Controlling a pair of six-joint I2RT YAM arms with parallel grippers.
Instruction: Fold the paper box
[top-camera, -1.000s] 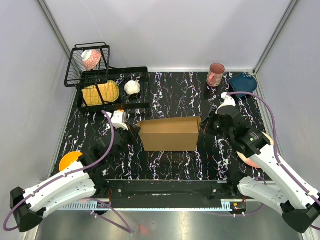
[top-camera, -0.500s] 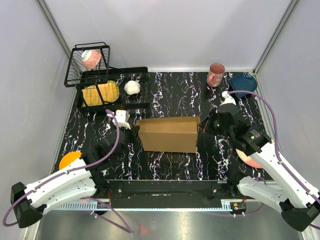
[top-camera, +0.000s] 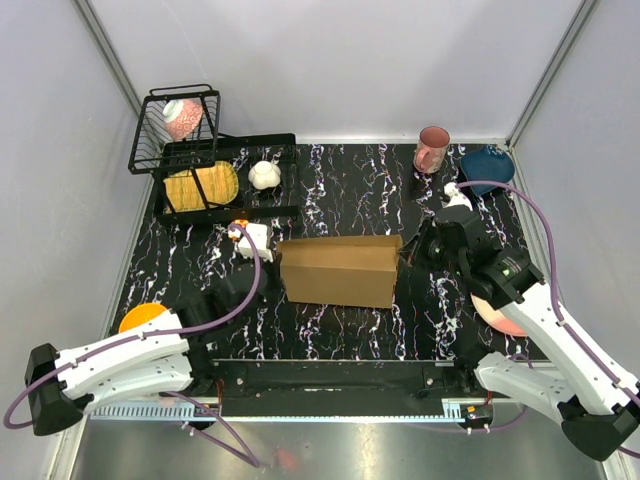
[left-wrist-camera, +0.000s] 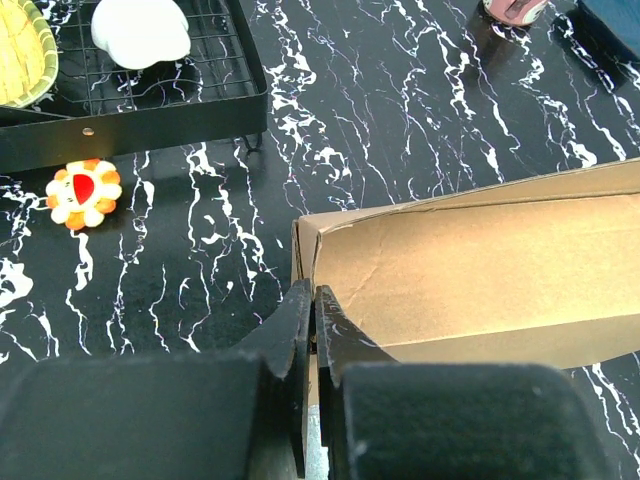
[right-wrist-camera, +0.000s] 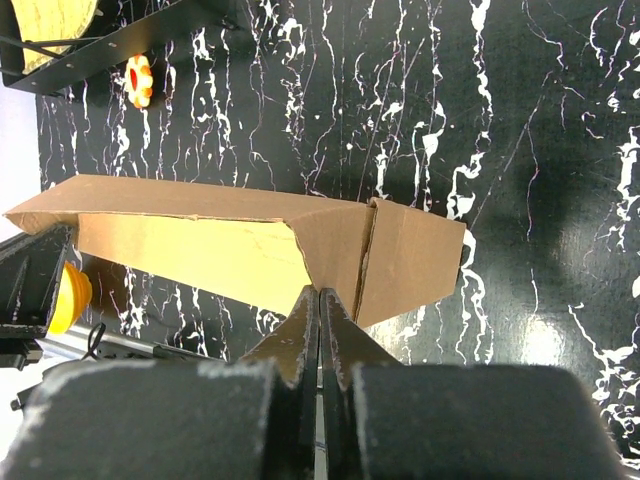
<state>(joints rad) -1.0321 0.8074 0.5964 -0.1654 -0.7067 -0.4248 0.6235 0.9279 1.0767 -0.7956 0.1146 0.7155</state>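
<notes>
Left claw (top-camera: 270, 264) clenched, tips set against the left end of the paper box (top-camera: 340, 270), right at the upright edge of its end wall; hard to tell whether any cardboard is caught between the tips. Right claw (top-camera: 408, 250) likewise clenched, tips meeting at the box's right end, at the lower edge beside a crease where an end flap folds over; again unclear whether pinching or only touching.

Paper box in the middle of the surface (top-camera: 350, 190), long side roughly parallel to the near edge, top flap sloping, bracketed by one claw at each end.

Open room: a broad bare band behind the box, running toward the far edge between the wire rack (top-camera: 215, 180) and the pink mug (top-camera: 432, 150). Another bare strip in front of the box, up to the near edge.

Tighter on the left: rack filling the far-left corner, a small flower toy (left-wrist-camera: 83, 190) on the surface just in front of it and near the left claw, an orange plate (top-camera: 135, 320) at the left edge beside the left arm.

On the right: mug and blue bowl (top-camera: 487, 165) in the far-right corner, well apart from the box, and a pink plate (top-camera: 495, 318) near the right edge, partly hidden under the right arm.
</notes>
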